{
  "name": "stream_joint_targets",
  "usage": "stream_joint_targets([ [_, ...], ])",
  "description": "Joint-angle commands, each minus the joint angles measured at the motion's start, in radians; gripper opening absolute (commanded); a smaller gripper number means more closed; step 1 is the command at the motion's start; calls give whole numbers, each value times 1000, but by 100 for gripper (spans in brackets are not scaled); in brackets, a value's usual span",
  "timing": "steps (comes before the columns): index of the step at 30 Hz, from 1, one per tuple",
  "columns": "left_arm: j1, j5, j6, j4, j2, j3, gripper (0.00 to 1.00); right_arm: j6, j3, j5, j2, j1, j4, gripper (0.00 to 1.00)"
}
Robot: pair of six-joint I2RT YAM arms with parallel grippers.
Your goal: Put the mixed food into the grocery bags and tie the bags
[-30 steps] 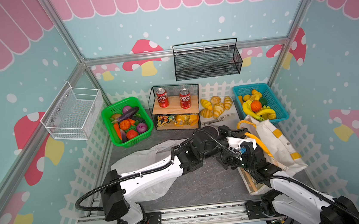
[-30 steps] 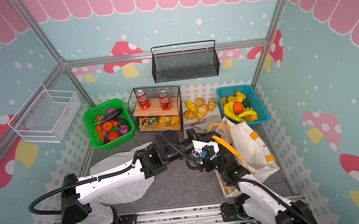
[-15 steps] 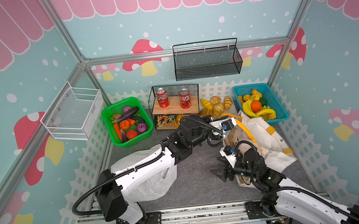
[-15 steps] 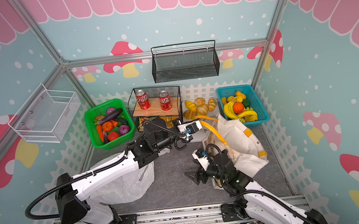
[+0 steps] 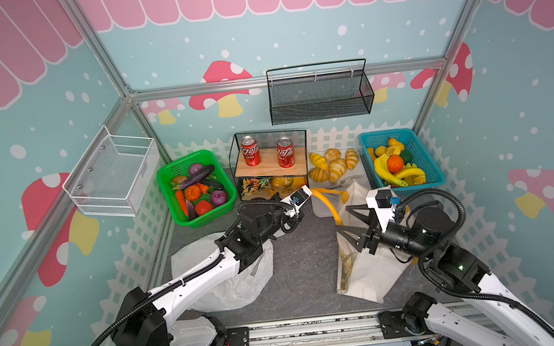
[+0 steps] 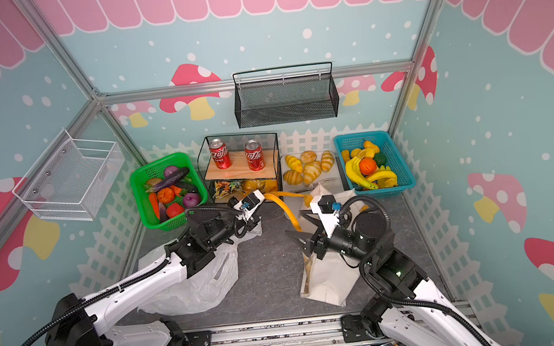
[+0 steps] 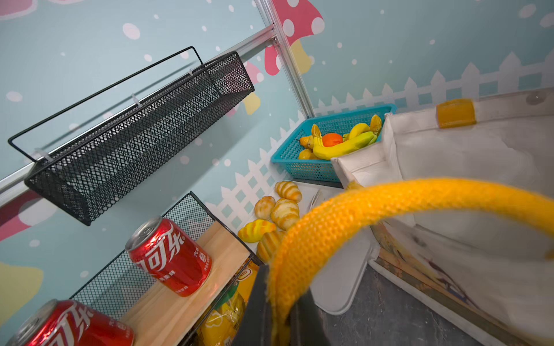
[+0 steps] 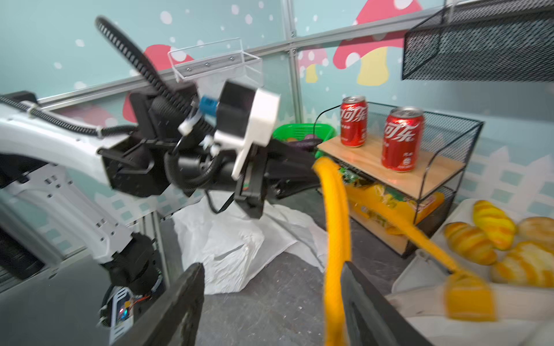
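I'm watching the left end effector [image 7: 280,311] pinching the yellow handle [image 7: 374,203] of the cream tote [image 5: 365,276]. Its jaws are pressing tight on the webbing, just in front of the black wire rack [image 5: 267,140]. From that grip the strap is arching across to the tote, which is lying on the right part of the table [image 5: 305,264].

The right end effector [image 5: 344,222] is hovering over the tote's upper end with its jaws spread wide. In the right wrist view the strap is running between the two fingers [image 8: 180,299], close beside one of them and not clamped.

The white plastic bag [image 5: 238,288] is sitting crumpled on the left part of the table, partly under the left arm. The toy vegetables [image 5: 197,192] are lying in the green basket [image 5: 184,159] at the back left. The yellow snack packets [image 5: 283,182] are sitting on the rack's lower shelf, beneath two red cans [image 5: 250,150]. I cannot tell whether either bag is holding anything.
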Motion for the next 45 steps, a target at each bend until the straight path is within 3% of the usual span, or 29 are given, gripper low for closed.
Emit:
stream_joint_targets([
  [1, 14, -66, -61, 103, -65, -69, 0, 7, 83, 154, 64, -26, -118, 73],
  [5, 17, -143, -83, 135, -156, -162, 0, 27, 155, 395, 147, -75, -292, 75],
  [11, 17, -193, -90, 190, -253, -261, 0, 115, 133, 729, 225, -118, -491, 91],
  [14, 17, -197, -90, 193, -265, -270, 0, 157, 77, 769, 228, -158, -521, 95],
  [18, 17, -192, -135, 208, -275, -278, 0, 158, 3, 738, 256, -203, -502, 94],
  [20, 17, -193, -139, 212, -277, -280, 0, 150, -36, 711, 278, -207, -465, 83],
  [25, 17, -251, -209, 161, -283, -255, 0, 83, -73, 465, 262, -207, -249, 23],
  [26, 17, -277, -246, 139, -283, -245, 0, 70, -67, 417, 257, -207, -203, 15],
  [27, 17, -301, -305, 105, -289, -231, 6, 59, -62, 350, 255, -207, -148, 9],
  [28, 17, -307, -372, 49, -303, -216, 23, 56, -54, 311, 260, -207, -108, 6],
  [29, 16, -294, -443, -19, -326, -200, 39, 53, -37, 299, 272, -207, -88, 3],
  [31, 18, -242, -591, -158, -385, -172, 59, 28, 2, 330, 307, -207, -91, 0],
  [34, 18, -150, -764, -301, -496, -155, 75, -23, 60, 435, 374, -207, -125, 0],
  [37, 21, -129, -848, -412, -604, -144, 84, -57, 104, 451, 427, -207, -138, 0],
  [40, 42, -142, -870, -534, -657, -79, 87, -82, 143, 393, 462, -207, -155, 0],
  [45, 91, -157, -849, -695, -601, 67, 87, -79, 165, 316, 453, -207, -187, 0],
])
